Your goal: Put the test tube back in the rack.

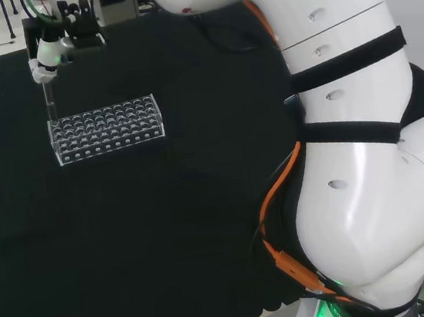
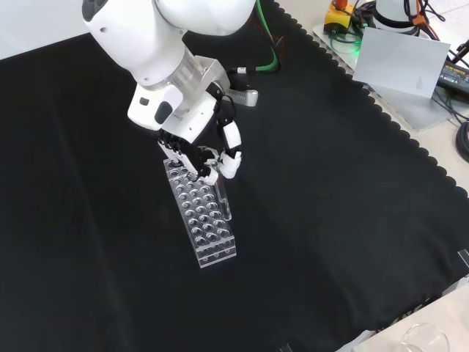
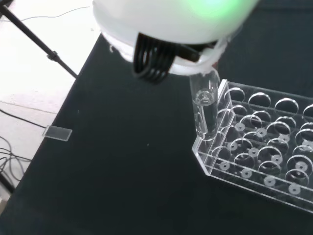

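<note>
Open black cloth [image 2: 330, 220] is left on every side of the rack [image 2: 201, 216], whose holes at one end are obstructed by the hand and the clear tube it holds.

Lighting even and bright, diffuse, from overhead. Black cloth [image 1: 167, 233] absorbs light; shadows barely discernible on it. Soft specular glare on the white arm link [image 1: 373, 208]. Wrist view: hand [image 3: 166, 29] close to the lens, blurred, with green glow; clear rack [image 3: 259, 152] in focus, rims catching highlights.
</note>
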Robot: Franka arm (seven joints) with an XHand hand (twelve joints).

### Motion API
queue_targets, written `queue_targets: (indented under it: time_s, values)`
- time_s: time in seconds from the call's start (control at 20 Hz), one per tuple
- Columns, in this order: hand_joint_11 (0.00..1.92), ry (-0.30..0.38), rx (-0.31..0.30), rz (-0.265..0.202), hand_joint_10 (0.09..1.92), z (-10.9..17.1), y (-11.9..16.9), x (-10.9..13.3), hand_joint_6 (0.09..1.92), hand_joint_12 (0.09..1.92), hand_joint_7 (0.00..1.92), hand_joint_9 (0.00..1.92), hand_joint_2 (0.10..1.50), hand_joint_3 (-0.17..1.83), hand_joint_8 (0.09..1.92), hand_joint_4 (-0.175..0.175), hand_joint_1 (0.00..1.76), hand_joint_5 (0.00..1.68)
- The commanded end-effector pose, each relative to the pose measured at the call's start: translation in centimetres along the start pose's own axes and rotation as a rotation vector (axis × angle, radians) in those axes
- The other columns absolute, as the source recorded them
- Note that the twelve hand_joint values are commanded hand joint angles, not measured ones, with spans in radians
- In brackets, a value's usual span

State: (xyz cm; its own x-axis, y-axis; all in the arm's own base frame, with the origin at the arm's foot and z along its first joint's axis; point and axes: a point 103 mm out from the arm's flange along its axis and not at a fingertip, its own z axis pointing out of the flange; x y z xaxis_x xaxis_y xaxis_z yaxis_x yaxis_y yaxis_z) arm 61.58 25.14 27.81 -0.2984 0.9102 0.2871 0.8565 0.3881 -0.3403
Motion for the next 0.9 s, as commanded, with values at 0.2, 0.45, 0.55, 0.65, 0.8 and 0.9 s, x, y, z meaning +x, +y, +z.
queue_targets:
  time_s: [0.2,0.45,0.55,0.65,0.8,0.9]
  values:
    - [1.35,-0.128,0.043,0.11,0.75,1.2,1.6,-1.2,0.19,1.01,1.81,1.6,0.53,0.75,0.45,-0.175,1.25,1.54]
    - [1.35,-0.132,0.053,0.134,0.75,1.5,1.2,-2.2,0.19,1.01,1.81,1.6,0.53,0.75,0.44,-0.175,1.25,1.54]
    - [1.35,-0.125,0.057,0.139,0.75,1.8,1.0,-2.4,0.19,1.01,1.8,1.6,0.53,0.75,0.44,-0.175,1.25,1.54]
    - [1.35,-0.118,0.061,0.14,0.75,2.0,1.0,-2.4,0.19,1.01,1.8,1.6,0.53,0.75,0.44,-0.175,1.25,1.54]
    - [1.35,-0.106,0.064,0.137,0.75,2.3,1.0,-2.3,0.19,1.01,1.8,1.6,0.53,0.75,0.44,-0.175,1.25,1.54]
    - [1.35,-0.101,0.064,0.134,0.75,2.4,1.1,-2.1,0.19,1.01,1.8,1.6,0.53,0.75,0.44,-0.175,1.25,1.54]
